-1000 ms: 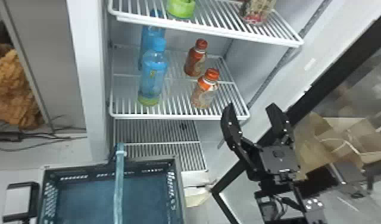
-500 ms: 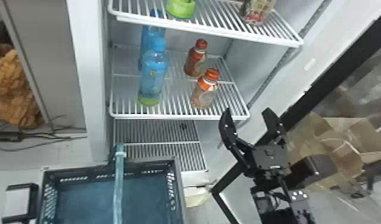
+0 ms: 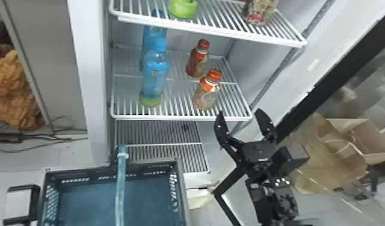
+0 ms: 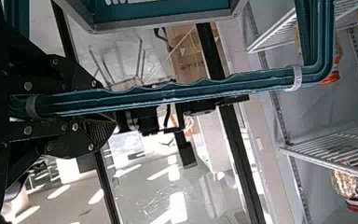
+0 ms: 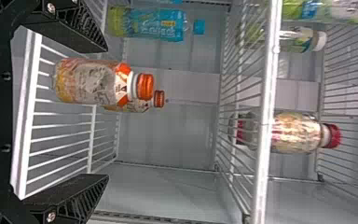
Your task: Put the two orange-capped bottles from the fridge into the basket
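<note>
In the head view my right gripper (image 3: pixel 239 120) is open below and right of the front orange-capped bottle (image 3: pixel 207 93), near the shelf's front edge. The rear orange-capped bottle (image 3: pixel 197 60) stands behind it on the same shelf (image 3: pixel 177 117). The right wrist view has my right gripper (image 5: pixel 106 113) with nothing between its spread fingers; the near bottle (image 5: pixel 91 83) partly hides the far one (image 5: pixel 133 105). In the left wrist view my left gripper (image 4: pixel 103 112) is shut on the handle (image 4: pixel 177 91) of the basket (image 4: pixel 163 19). The basket (image 3: pixel 183 186) hangs before the fridge.
Two blue bottles (image 3: pixel 155 78) stand left of the orange-capped ones. The upper shelf (image 3: pixel 216 33) holds a green-based item (image 3: pixel 183 8) and a red-and-beige bottle (image 3: pixel 259 12). A black-framed door (image 3: pixel 330 75) and cardboard (image 3: pixel 330 162) lie to the right.
My right gripper has shifted left in the head view, towards the shelf's front edge below the front bottle, its fingers still apart. The basket and the bottles have kept their places.
</note>
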